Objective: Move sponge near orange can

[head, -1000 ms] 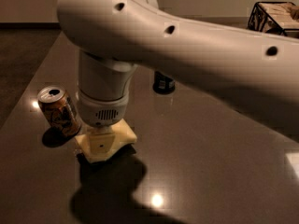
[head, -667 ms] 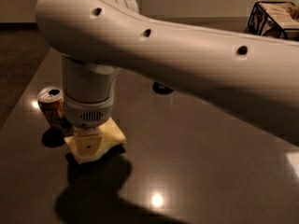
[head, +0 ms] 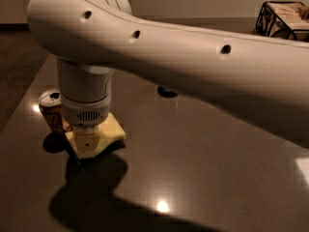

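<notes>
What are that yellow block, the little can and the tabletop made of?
The sponge, under the gripper, looks like soft matte foam: pale, dull, wavy-edged. The orange can beside it seems to be thin metal, with a shiny silver top. The table looks like polished stone or laminate; it mirrors the lights.

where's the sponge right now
In the camera view the sponge is at the lower left on the dark table. It is directly under the gripper and just right of the orange can.
</notes>
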Action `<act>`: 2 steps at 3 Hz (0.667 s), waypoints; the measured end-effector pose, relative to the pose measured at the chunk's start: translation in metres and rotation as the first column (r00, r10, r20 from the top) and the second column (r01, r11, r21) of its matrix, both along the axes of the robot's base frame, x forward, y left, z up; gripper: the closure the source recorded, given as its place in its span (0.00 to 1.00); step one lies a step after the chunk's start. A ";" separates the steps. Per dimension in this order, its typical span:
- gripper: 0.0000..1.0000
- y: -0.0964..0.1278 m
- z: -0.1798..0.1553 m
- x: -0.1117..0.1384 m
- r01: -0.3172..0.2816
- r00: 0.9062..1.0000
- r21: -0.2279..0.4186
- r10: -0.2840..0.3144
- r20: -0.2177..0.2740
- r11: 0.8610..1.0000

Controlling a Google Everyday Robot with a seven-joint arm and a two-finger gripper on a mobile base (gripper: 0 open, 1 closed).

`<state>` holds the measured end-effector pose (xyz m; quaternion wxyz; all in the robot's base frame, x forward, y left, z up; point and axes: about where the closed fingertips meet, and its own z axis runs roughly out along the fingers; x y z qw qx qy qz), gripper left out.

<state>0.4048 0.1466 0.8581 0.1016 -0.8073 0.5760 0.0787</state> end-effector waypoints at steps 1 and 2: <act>0.12 -0.014 0.001 0.016 0.034 0.999 -0.019 -0.034 0.015 0.999; 0.00 -0.015 0.002 0.018 0.038 0.999 -0.020 -0.038 0.021 0.999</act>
